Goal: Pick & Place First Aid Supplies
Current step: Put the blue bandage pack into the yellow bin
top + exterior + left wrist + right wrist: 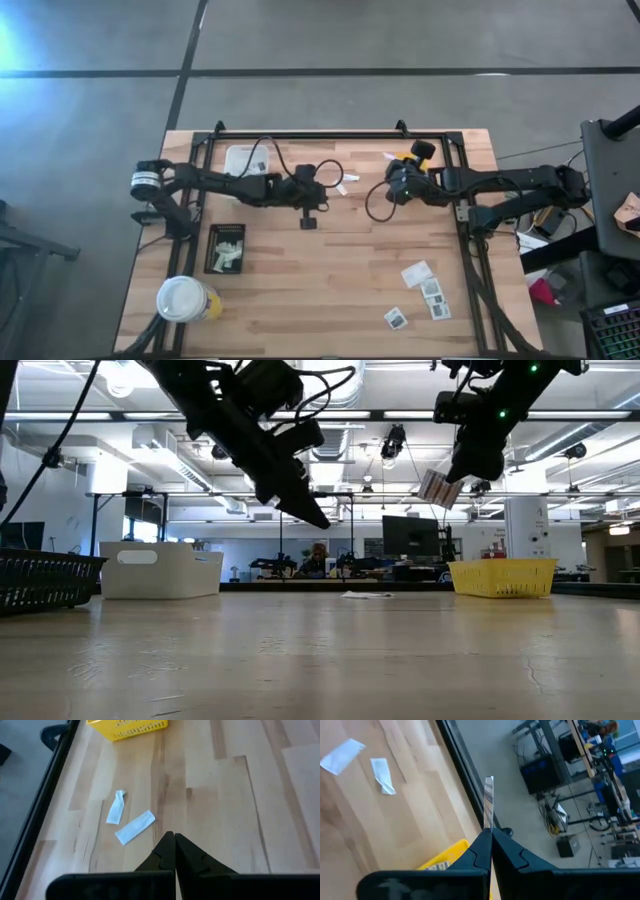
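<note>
You see yellow plastic basket (131, 727) cut off by frame edge; print on small flat white packets (428, 291) unreadable.

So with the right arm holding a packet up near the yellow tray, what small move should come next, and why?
Probably lower the right end effector a little over the yellow tray and then open it. It is shut on a packet, held above the table with the tray right below. The left end effector is shut and holds nothing.

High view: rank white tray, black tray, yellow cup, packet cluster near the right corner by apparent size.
1. Packet cluster, as a spread group.
2. Yellow cup and black tray: too close to rank.
3. White tray, partly hidden by the left arm, so unsure.
</note>
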Robot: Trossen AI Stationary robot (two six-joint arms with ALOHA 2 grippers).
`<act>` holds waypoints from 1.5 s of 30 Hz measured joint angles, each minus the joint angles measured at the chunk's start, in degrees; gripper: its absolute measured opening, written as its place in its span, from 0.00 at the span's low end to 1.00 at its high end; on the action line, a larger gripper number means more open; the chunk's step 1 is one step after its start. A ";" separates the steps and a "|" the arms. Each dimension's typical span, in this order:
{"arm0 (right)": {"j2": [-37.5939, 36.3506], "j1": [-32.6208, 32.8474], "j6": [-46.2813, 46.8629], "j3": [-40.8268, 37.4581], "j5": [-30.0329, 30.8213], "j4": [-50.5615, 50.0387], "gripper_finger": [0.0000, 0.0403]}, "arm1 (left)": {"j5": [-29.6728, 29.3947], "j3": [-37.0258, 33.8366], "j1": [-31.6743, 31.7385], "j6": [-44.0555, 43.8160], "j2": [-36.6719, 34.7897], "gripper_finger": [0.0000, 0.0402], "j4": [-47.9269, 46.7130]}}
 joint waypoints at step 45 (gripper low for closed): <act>-21.58 -6.56 26.26 -4.78 -10.04 -8.62 0.02 | 7.58 -23.31 0.33 -9.48 -18.09 0.00 30.69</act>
